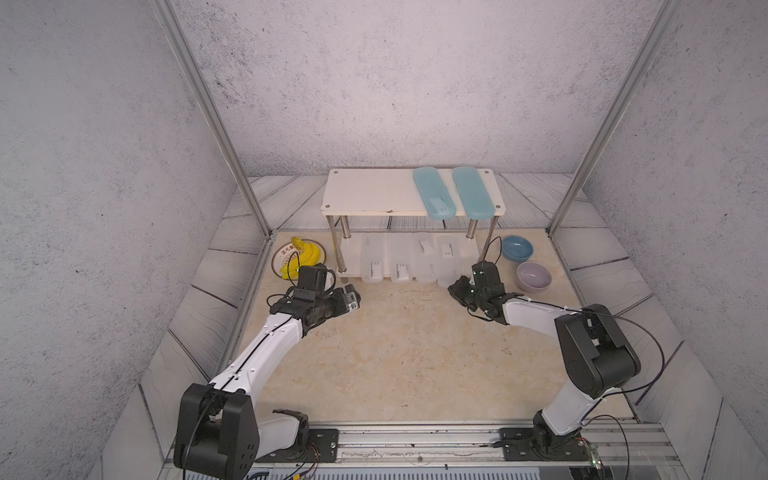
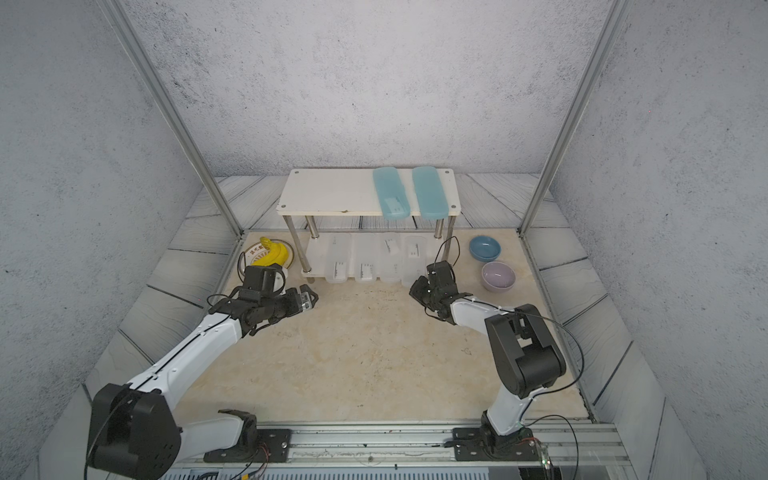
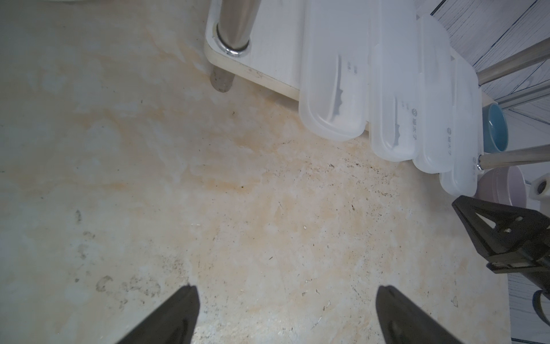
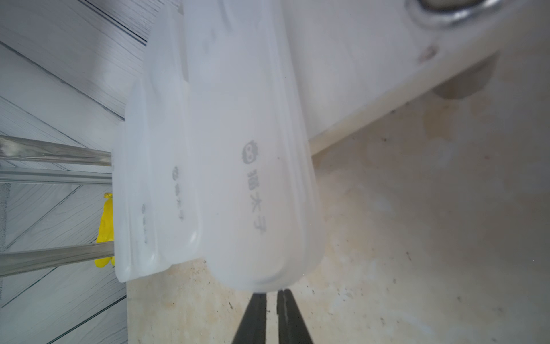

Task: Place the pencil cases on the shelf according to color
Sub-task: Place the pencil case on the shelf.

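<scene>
**Pushing the last frosted case could send it askew**

Both teal cases (image 1: 432, 197) lie side by side on the 3 o'clock half of the shelf (image 1: 365, 195) top. The four frosted cases (image 1: 401, 259) sit in a row on its lower tier (image 3: 273, 44), and every near end overhangs the 6 o'clock edge above the bench (image 1: 395, 353).

The right end effector (image 4: 272, 293) is pinched narrow and holds nothing. Its tips are right at the rounded near end of the outermost frosted case (image 4: 253, 178), at the row's 3 o'clock end; whether they touch it is hard to tell.

A push from there looks off-centre. That could pivot the case into its neighbour, or slide it crooked rather than toward 12 o'clock. The plastic is probably slick, so the tips might slip off the curve and jab the board edge. The wrist sits near a chrome leg (image 1: 492, 228) and the lilac bowl (image 1: 533, 276), so a wide swing might clip either.

The left end effector (image 3: 287, 289) hangs wide and empty over bare bench at the shelf's 7 o'clock corner, too far off to steady anything.
</scene>
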